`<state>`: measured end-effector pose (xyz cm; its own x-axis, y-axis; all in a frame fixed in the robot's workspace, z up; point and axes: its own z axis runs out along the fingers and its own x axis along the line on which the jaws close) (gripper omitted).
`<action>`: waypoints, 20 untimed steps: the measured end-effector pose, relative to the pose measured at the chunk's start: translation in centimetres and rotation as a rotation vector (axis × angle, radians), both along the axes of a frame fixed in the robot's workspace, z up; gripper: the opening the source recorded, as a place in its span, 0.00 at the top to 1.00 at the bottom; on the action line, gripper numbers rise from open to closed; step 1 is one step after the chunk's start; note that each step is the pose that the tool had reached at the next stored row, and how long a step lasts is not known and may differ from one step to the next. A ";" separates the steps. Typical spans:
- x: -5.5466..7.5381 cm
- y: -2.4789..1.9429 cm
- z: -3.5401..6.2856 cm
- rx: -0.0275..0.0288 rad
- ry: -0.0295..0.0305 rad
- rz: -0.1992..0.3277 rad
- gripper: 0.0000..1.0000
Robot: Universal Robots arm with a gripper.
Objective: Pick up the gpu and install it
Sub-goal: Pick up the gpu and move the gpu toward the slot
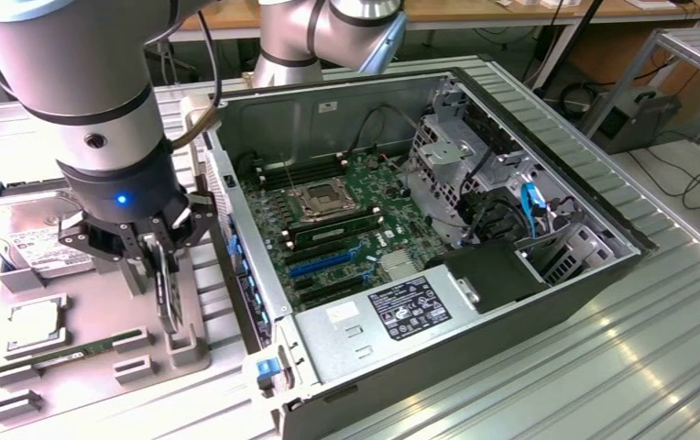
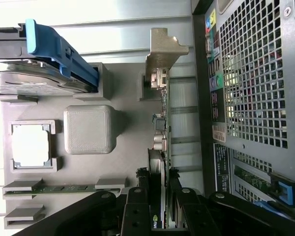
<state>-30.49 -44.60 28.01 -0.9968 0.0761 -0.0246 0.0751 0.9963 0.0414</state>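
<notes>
the gpu stands on edge in a slot of the gray tray. my claw is half closed and clamped on it. the tray also holds a hard drive, a cpu and a ram stick. the open computer case is just beside the tray.

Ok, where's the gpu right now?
The gpu stands on edge in the grey tray at the exterior view's left, beside the open computer case, with the gripper closed on it from above.

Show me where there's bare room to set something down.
Bare: the ribbed table on the exterior view's right of the computer case. Crowded: the grey tray, holding hard drive, RAM stick and the gpu in the gripper.
</notes>
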 end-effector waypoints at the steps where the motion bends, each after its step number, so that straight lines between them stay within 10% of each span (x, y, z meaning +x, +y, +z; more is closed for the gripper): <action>1: 0.0 0.00 0.04 0.0001 -0.0001 0.000 0.74; 20: 0.0 0.00 0.99 0.0001 -0.0001 0.000 0.74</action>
